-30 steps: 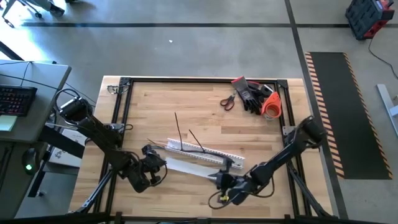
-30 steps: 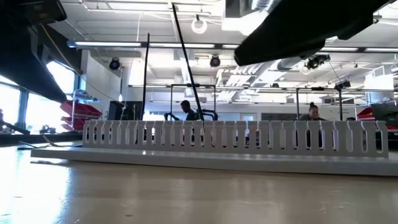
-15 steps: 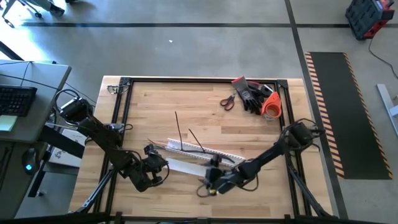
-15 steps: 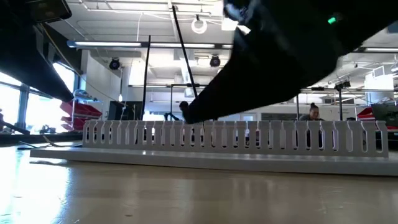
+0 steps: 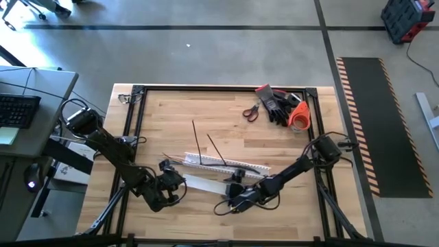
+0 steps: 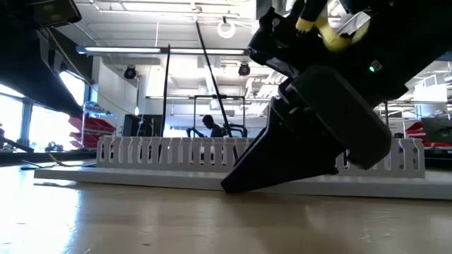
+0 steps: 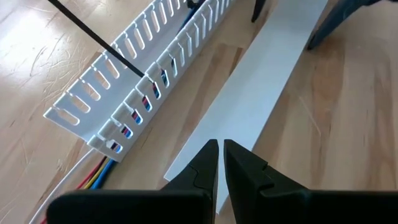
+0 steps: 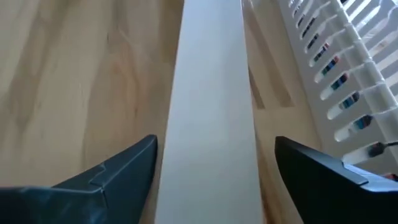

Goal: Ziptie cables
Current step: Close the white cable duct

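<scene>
Right gripper (image 8: pixel 214 180) hangs wide open straddling the flat white strip (image 8: pixel 211 93); left gripper (image 7: pixel 221 165) sits pinched shut, empty, at the strip's other end. The cables (image 7: pixel 134 121) lie inside the slotted channel (image 7: pixel 134 81). Closing now would grab the strip.

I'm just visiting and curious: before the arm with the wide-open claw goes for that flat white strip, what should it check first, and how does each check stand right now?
1. Right gripper open wide enough to straddle the flat white strip: ok.
2. Strip centred between its fingers: ok, in the right wrist view.
3. Fingers clear of the slotted channel alongside: ok, the channel sits off to one side.
4. Left gripper out of the way: ok, it is shut and sits over the strip's other end.
5. Cables lying inside the channel: ok where visible through the slots.
6. Strip lying flat on the table: cannot tell.
</scene>
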You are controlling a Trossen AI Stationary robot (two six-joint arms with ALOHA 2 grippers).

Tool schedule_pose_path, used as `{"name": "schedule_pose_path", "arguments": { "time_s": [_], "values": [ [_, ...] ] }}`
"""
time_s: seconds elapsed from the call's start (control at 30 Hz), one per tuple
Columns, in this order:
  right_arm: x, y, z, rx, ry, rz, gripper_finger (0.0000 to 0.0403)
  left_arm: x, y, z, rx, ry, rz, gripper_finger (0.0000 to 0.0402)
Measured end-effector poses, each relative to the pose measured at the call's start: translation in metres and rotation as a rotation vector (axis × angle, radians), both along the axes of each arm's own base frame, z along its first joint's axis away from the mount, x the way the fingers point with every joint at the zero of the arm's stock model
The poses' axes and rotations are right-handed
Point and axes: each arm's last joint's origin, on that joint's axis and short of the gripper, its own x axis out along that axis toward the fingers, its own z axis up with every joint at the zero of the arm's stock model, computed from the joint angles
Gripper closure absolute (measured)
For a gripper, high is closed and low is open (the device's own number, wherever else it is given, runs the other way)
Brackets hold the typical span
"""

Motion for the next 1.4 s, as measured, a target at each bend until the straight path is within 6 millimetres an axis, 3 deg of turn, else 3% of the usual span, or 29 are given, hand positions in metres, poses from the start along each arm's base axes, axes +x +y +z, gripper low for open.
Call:
{"name": "schedule_pose_path", "arguments": {
  "time_s": [0.3,0.47,0.63,0.87,1.17,1.4],
  "values": [
    [-0.027,-0.013,0.028,-0.106,0.181,-0.045,0.0094,0.001,-0.002,0.001,-0.012,-0.014,-0.008,0.0393],
    [-0.024,-0.007,0.048,-0.068,0.083,-0.008,0.0094,0.003,-0.003,0.001,-0.018,-0.025,-0.014,0.0393],
    [-0.013,0.003,0.032,-0.051,0.039,0.104,0.0094,0.002,-0.003,0.001,-0.018,-0.025,-0.016,0.0393],
    [0.005,0.0,0.001,-0.055,-0.029,0.087,0.0094,0.002,-0.004,0.001,-0.013,-0.028,-0.023,0.0393],
    [0.005,-0.008,-0.001,-0.099,0.036,0.081,0.0094,0.002,-0.004,0.002,-0.003,-0.027,-0.034,0.0393],
    [0.01,-0.03,-0.004,-0.078,0.119,0.069,0.0094,0.002,-0.005,0.002,-0.005,-0.028,-0.039,0.0393]
  ]
}}
